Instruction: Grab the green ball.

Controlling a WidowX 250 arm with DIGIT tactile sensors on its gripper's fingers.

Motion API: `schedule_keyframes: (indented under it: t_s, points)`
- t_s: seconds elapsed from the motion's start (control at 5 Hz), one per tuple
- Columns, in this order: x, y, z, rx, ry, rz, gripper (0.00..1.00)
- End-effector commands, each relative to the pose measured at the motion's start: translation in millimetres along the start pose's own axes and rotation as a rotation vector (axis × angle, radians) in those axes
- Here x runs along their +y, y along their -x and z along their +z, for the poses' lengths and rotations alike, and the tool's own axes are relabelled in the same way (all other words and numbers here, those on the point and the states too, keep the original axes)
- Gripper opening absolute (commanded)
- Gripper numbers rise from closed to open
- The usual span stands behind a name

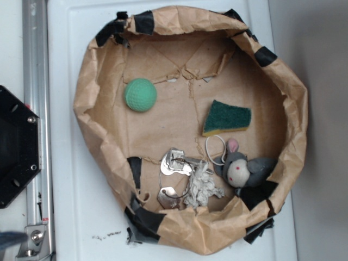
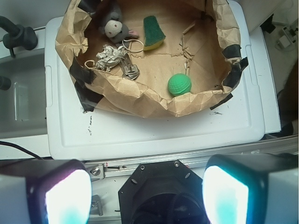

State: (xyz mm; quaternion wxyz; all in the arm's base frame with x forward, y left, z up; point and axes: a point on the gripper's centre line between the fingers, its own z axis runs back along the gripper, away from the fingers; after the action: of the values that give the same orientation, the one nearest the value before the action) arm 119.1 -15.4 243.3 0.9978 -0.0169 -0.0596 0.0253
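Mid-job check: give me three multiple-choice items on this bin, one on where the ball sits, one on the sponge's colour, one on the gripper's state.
1. Where is the ball?
A. inside the paper bin, apart from the other things
B. on the white lid outside the bin
C. on top of the sponge

2. What colour is the top of the sponge?
A. red
B. dark green
C. blue

3. How does the gripper stand?
A. shut on the ball
B. shut on the keys
C. open, holding nothing

Answers:
1 A, the ball lies alone on the brown paper floor.
2 B, a dark green top over a yellow layer.
3 C, in the wrist view its fingers stand wide apart, back from the bin.
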Motion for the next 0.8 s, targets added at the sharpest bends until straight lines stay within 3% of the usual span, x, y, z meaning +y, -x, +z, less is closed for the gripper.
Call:
schedule_keyframes:
  t_s: [0.0,0.2,0.4,0.6]
  points:
    - [0.0,0.0,0.0,0.000,0.000,0.000,1.00]
    - [26.1,-48.4,-27.9,0.130,-0.001,0.106,1.00]
    - [34.8,-90.2,-83.0,0.156,-0.064,0.163,1.00]
    - [46.2,-95.7,-136.6,0.228,-0.128,0.107,1.00]
